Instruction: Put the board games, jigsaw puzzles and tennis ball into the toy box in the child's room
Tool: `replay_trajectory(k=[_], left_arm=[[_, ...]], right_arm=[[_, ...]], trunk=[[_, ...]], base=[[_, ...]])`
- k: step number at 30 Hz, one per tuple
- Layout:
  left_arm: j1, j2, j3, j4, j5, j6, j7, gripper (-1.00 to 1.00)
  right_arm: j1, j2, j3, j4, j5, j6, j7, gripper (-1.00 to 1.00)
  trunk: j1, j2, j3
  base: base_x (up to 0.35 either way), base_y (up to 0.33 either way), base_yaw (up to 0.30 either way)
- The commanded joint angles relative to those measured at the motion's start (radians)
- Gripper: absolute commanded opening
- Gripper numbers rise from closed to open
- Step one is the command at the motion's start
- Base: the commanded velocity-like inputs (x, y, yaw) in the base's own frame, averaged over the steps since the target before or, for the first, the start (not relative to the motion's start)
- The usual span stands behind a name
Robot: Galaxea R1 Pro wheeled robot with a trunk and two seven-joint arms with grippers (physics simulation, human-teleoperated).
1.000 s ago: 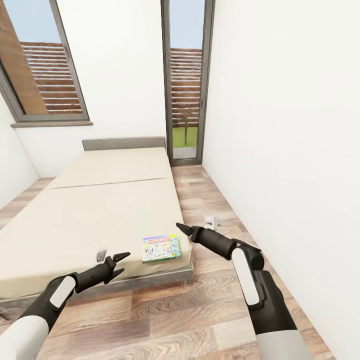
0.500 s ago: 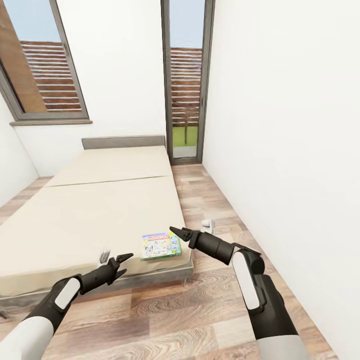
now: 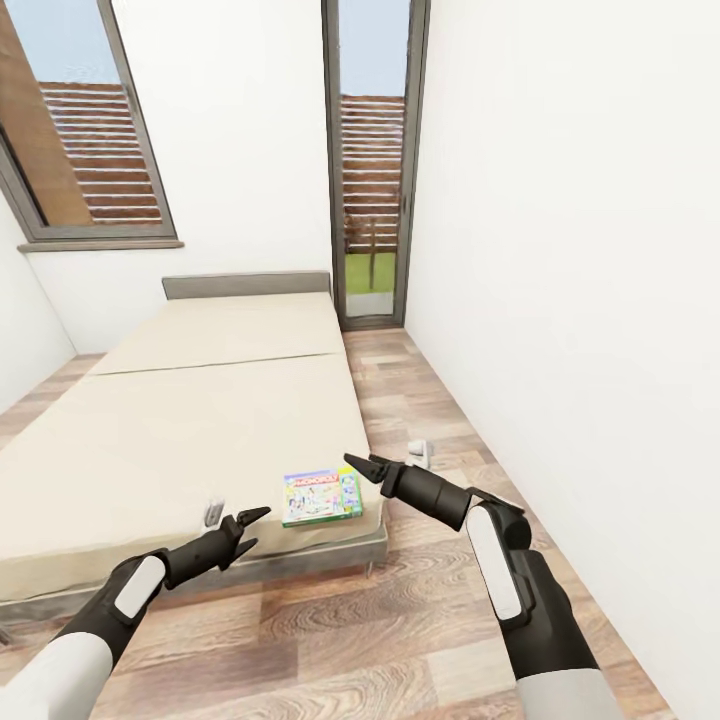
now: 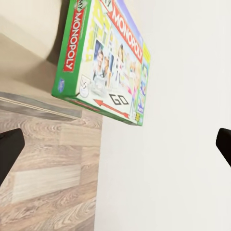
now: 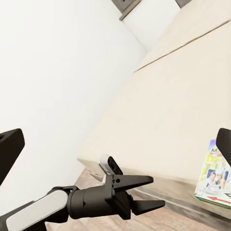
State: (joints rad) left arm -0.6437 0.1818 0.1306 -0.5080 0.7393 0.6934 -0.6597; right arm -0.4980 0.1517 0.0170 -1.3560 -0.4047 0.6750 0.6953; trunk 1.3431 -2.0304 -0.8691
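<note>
One board game, a white and green Monopoly box (image 3: pixel 322 496), lies flat on the near right corner of the bed (image 3: pixel 200 420). The left wrist view shows it close up (image 4: pixel 103 62), and its end shows in the right wrist view (image 5: pixel 216 175). My right gripper (image 3: pixel 362 464) hovers open just right of the box, pointing left (image 5: pixel 118 144). My left gripper (image 3: pixel 255 528) is open at the bed's front edge, left of the box (image 4: pixel 115 149) (image 5: pixel 144 192). Neither touches the box. The table, toy box, jigsaw puzzles and tennis ball are out of view.
A white wall (image 3: pixel 560 300) runs close along the right. A strip of wooden floor (image 3: pixel 420 400) lies between bed and wall, leading to a tall glass door (image 3: pixel 372 160). A window (image 3: pixel 90 130) and the grey headboard (image 3: pixel 247 286) stand behind the bed.
My right gripper has edged slightly left, nearer the Monopoly box. My left gripper has crept a little to the right along the bed's edge. The box has not moved.
</note>
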Motion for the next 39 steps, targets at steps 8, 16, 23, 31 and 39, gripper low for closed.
replay_trajectory(k=[8,16,23,31,39], left_arm=[[-0.001,0.000,0.003,0.000,0.002,0.006,-0.001,1.00],[-0.001,-0.001,0.003,0.000,0.002,0.005,-0.001,1.00],[-0.001,0.000,0.003,0.000,0.002,0.005,-0.001,1.00],[-0.001,0.001,0.003,0.000,0.002,0.005,-0.001,1.00],[-0.001,0.000,0.003,0.000,0.003,0.006,-0.005,1.00]], right_arm=[[-0.001,0.000,0.000,0.000,-0.005,0.006,0.000,1.00],[-0.001,0.000,0.000,0.000,-0.005,0.005,0.000,1.00],[-0.001,0.000,0.000,0.000,-0.005,0.005,0.000,1.00],[-0.001,0.000,0.000,0.000,-0.005,0.005,0.000,1.00],[-0.001,0.000,0.000,0.000,-0.005,0.005,0.001,1.00]], trunk=[[0.000,0.000,-0.001],[0.000,0.000,-0.001],[0.000,0.000,-0.001],[0.000,0.000,-0.001],[0.011,-0.021,-0.010]], base=[[0.095,0.048,0.000],[0.091,0.010,0.000],[0.053,0.001,0.000],[0.004,0.000,0.000],[0.000,0.000,0.000]])
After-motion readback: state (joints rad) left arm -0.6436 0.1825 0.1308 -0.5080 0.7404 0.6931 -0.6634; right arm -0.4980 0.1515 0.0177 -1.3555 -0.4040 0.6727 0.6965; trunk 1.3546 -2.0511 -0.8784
